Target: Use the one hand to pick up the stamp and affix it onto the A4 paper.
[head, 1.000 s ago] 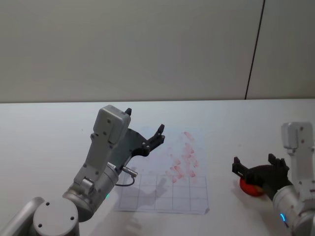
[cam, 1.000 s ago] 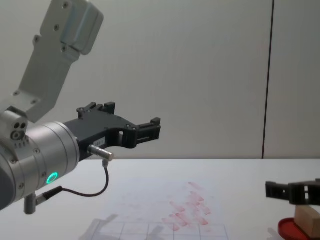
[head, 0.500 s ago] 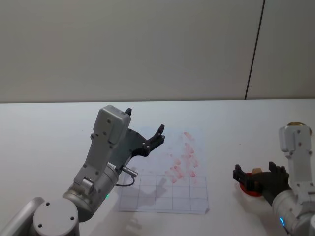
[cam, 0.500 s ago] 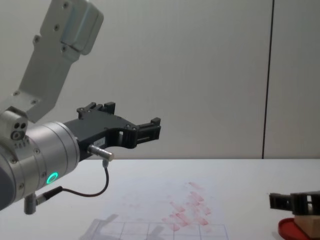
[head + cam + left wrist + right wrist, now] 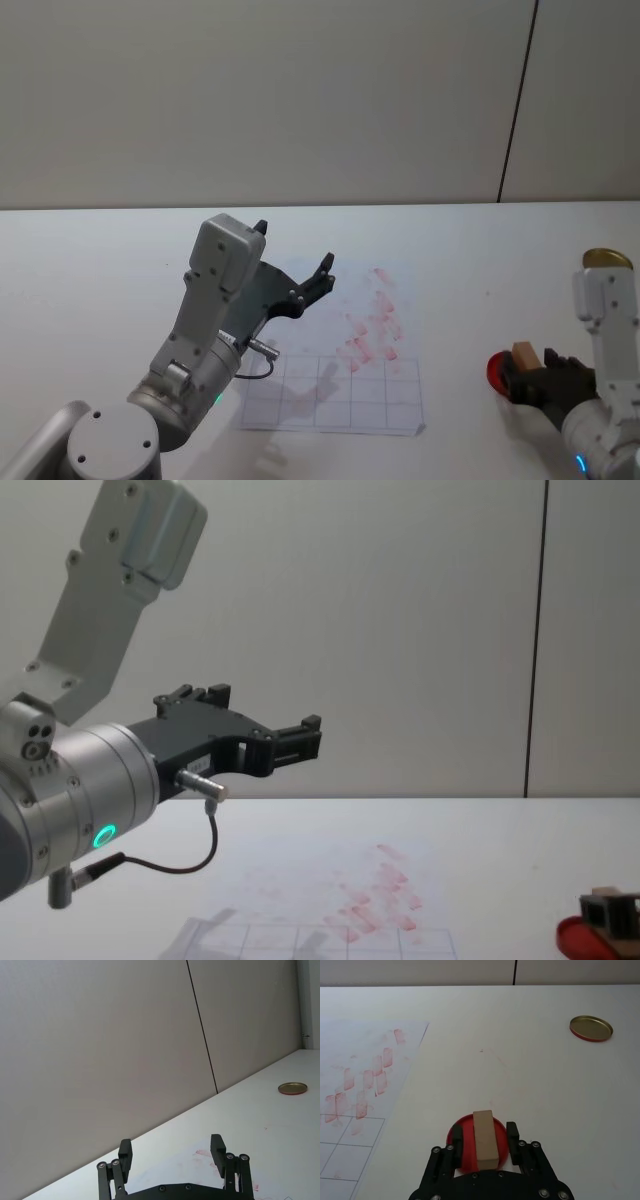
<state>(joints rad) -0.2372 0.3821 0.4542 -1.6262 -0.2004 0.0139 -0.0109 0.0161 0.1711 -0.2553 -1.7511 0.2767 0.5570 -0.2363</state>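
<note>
Right wrist view: right gripper [image 5: 484,1130] straddling stamp [image 5: 484,1141] half-hides dish [image 5: 468,1124]; left gripper [image 5: 171,1146] raised

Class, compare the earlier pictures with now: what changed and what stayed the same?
The right black two-fingered gripper sank and narrowed around the light-tan wooden stamp block on the flat red round dish, gaps remaining. The left gripper, white stamped A4 paper and dish stayed put.

I see a plain grey wall [image 5: 300,100] with one dark vertical seam [image 5: 518,100] behind my white table [image 5: 90,260].
</note>
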